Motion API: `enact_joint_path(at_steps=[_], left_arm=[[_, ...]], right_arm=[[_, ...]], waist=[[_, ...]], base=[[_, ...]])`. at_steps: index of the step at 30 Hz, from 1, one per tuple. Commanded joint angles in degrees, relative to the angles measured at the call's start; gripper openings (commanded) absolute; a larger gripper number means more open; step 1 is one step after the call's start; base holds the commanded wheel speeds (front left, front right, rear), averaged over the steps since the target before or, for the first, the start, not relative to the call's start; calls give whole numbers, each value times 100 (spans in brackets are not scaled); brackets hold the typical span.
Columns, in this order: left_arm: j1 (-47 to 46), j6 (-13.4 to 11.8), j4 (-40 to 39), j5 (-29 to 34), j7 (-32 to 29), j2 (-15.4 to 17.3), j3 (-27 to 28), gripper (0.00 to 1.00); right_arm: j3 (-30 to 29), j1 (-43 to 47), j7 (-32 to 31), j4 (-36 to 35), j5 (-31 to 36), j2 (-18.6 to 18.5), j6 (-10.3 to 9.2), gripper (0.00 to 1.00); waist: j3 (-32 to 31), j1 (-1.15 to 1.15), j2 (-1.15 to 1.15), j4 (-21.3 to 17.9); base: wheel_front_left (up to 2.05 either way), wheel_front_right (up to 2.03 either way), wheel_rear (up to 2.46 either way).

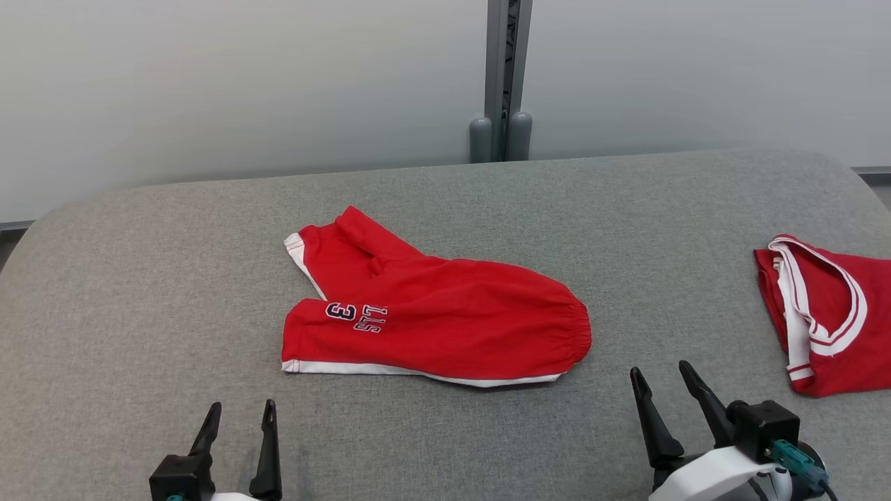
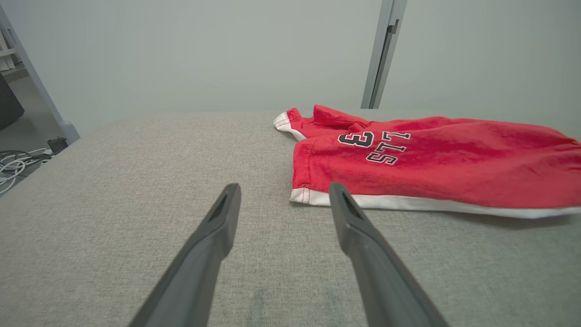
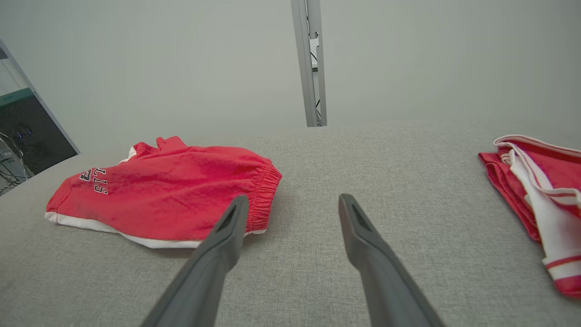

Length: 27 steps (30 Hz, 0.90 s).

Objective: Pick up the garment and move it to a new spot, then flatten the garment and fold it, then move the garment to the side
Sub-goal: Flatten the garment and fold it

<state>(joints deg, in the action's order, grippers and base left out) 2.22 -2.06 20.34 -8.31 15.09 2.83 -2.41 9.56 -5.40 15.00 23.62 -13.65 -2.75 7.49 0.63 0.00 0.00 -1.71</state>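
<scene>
The garment [image 1: 431, 316] is a pair of red shorts with white trim and a dark "3", lying folded lengthwise in the middle of the grey padded table [image 1: 139, 278], waistband to the right. From the left wrist the garment [image 2: 431, 159] lies ahead and right; from the right wrist the garment [image 3: 168, 190] lies ahead and left. My left gripper [image 1: 240, 414] is open near the front edge, below the shorts' left end, with nothing between its fingers. My right gripper [image 1: 661, 374] is open too, just right of the waistband, touching nothing.
A second red and white garment [image 1: 821, 313] lies folded at the table's right edge, also visible as red and white cloth [image 3: 540, 190] in the right wrist view. A grey post [image 1: 502, 76] stands behind the table against a pale wall. Cables [image 2: 16, 161] lie on the floor at left.
</scene>
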Motion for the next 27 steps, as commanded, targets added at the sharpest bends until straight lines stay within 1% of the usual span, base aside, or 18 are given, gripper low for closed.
enact_joint_path(at_steps=[1, 5, 12, 18, 27], left_arm=[[51, -27, -36, 1, 8, 19, -6, 100], [-43, -23, 4, -39, 8, 18, -45, 100], [-483, 78, 236, -76, 8, 19, -109, 100], [-690, 87, 291, -125, 8, 18, -178, 100], [-859, 105, 257, -119, 8, 18, -342, 100]], right_arm=[[11, 39, 25, 57, 42, -35, 0, 100], [100, -41, 25, 166, 101, -34, 0, 100], [208, -367, 25, 316, 228, -35, 0, 100], [319, -604, 25, 382, 109, -35, 0, 100], [522, -943, 25, 688, -585, -32, 0, 100]], waist=[[9, 0, 0, -19], [105, 0, 0, -41], [485, 0, 0, -3], [682, 0, 0, 27], [926, 0, 0, 243]], base=[[0, 0, 0], [0, 0, 0], [0, 0, 0], [0, 0, 0], [0, 0, 0]])
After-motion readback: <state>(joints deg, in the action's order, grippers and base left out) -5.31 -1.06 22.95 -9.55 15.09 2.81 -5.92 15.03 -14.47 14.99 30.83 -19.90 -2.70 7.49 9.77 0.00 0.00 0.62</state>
